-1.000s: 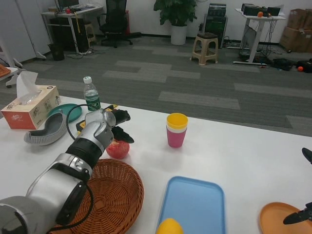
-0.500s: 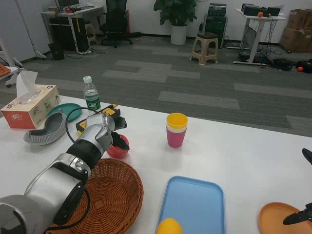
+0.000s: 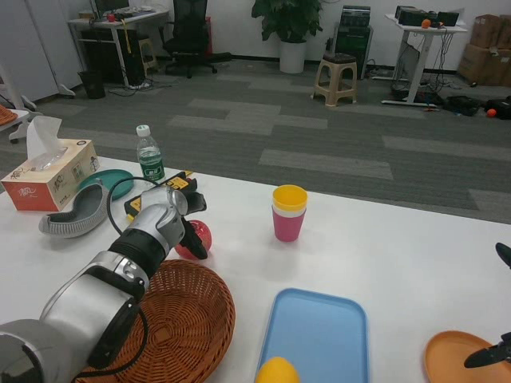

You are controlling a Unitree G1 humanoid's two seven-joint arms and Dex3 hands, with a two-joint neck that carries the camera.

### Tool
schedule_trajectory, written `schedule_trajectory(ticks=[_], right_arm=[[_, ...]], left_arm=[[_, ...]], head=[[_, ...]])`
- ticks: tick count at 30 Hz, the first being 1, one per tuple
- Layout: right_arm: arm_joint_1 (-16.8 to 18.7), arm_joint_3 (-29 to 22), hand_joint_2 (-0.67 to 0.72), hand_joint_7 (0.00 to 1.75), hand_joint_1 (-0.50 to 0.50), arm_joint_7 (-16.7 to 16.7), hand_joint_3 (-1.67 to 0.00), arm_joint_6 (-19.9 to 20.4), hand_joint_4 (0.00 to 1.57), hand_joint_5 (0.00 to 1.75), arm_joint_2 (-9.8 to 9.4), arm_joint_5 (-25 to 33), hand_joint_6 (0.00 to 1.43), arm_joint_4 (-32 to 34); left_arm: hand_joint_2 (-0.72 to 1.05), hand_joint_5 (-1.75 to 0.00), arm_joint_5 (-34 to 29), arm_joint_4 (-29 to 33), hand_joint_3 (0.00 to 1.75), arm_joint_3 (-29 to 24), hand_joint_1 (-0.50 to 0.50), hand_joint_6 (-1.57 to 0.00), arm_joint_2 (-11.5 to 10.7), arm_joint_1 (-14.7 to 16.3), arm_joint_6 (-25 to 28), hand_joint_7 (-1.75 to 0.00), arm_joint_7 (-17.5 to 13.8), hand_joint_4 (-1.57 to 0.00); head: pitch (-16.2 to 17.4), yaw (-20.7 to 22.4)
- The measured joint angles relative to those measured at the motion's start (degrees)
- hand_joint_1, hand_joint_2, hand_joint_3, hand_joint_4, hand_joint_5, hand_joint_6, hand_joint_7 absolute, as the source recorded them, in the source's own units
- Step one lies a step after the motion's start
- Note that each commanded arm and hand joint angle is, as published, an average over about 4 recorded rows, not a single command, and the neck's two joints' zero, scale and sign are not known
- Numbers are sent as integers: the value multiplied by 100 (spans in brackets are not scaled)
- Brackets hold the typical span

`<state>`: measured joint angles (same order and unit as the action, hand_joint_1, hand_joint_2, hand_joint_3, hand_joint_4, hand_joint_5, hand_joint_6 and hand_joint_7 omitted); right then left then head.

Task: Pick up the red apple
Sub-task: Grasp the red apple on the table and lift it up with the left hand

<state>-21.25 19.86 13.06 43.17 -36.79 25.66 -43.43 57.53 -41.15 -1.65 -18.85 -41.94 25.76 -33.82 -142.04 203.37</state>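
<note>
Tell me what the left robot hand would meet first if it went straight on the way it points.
Likely the red apple: the left robot hand already lies against it, fingers over its near side. Depth is unclear.

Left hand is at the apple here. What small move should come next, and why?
Probably closing the fingers. The left hand has its fingers still open at the red apple, which appears to sit on the white table beside the wicker basket.
</note>
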Motion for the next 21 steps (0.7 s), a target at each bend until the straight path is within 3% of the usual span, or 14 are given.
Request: schedule_trajectory(ticks=[5,11,15,21], right_arm=[[46,-4,53,0,-46,0,0,0,62,0,0,0,0,6],[57,-6,53,0,-46,1,0,-1,63,0,0,1,0,20],[61,-5,53,0,-46,3,0,-1,62,0,0,1,0,24],[64,-4,53,0,-46,4,0,-1,63,0,0,2,0,25]], left_arm=[[34,-82,52,-237,0,-19,-50,0,32,8,22,-47,-3,0],[34,-72,98,-603,0,-34,-50,0,74,-40,2,-42,57,0],[25,-72,193,-1019,0,-47,-50,0,141,-243,-40,-45,154,0],[25,-72,283,-1487,0,-78,-50,0,243,-482,-127,-42,333,0]], head=[[23,15],[39,62],[36,73],[13,84]])
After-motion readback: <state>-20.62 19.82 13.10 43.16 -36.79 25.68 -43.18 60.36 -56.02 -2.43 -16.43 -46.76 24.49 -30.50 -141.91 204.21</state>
